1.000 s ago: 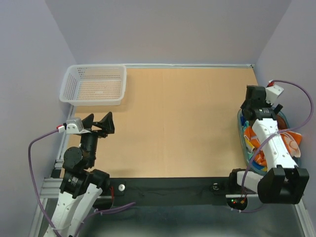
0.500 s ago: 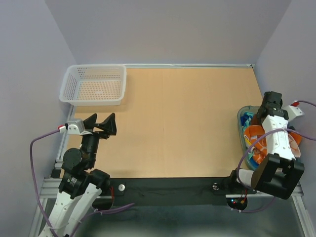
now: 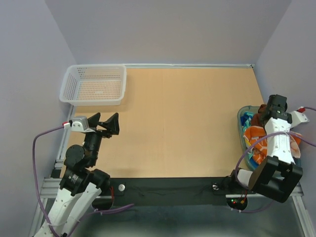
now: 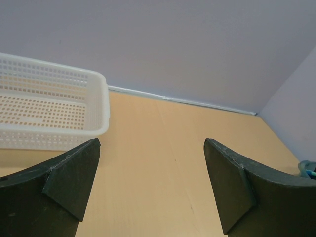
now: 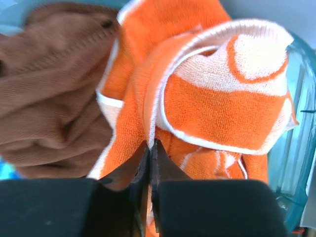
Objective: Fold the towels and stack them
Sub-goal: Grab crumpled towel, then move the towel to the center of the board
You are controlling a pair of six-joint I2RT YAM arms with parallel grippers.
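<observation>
Now the right tool (image 5: 149,144) pinches the crumpled orange towel (image 5: 217,108), left tool (image 4: 151,145) spread.

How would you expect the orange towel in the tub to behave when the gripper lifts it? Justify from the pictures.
Probably floppy: the orange towel lies crumpled in soft folds, so it should drape below the right gripper. Likely light and grippy, given its looped terry surface. It might drag the brown towel bunched against it in the tub.

Right arm (image 3: 276,140) has swung right and down into the tub (image 3: 241,121) — fingers (image 5: 197,207) now closed against the orange towel (image 5: 217,113).
</observation>
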